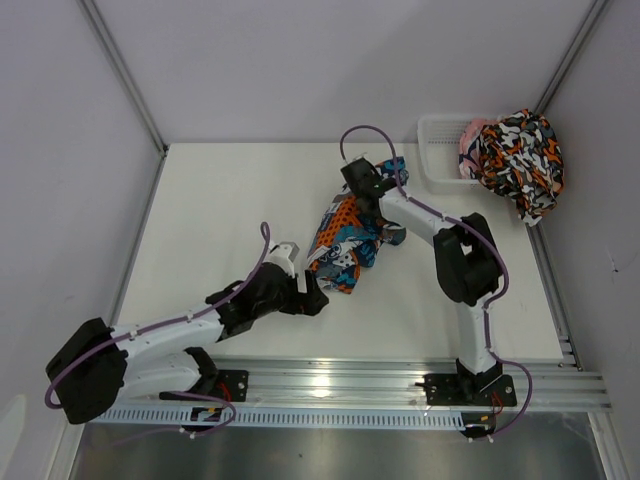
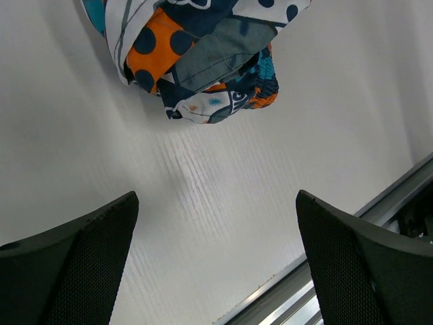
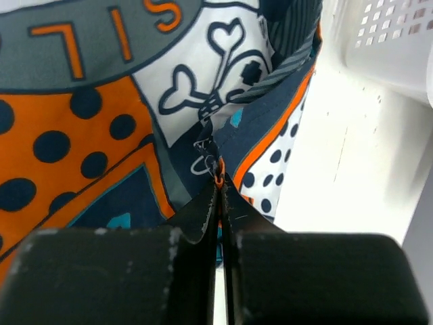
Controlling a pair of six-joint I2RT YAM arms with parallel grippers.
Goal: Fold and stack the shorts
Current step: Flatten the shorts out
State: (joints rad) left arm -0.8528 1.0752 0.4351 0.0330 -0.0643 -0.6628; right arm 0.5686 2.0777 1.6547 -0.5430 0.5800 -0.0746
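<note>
left fingers [image 2: 74,264] wide apart, arm [image 1: 170,335] low | right fingers [image 3: 135,277] pinched together, arm [image 1: 465,262] extended

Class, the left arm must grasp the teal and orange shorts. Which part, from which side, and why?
Grip the bunched lower corner of the teal and orange shorts, coming from the near left, where the open left gripper faces it. The layers are gathered thick there, probably giving the fingers purchase, and the right gripper pinches a fold near the middle.

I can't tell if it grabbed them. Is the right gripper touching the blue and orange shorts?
Touching. Right wrist view shows the right gripper pinching a fold of the shorts.
</note>
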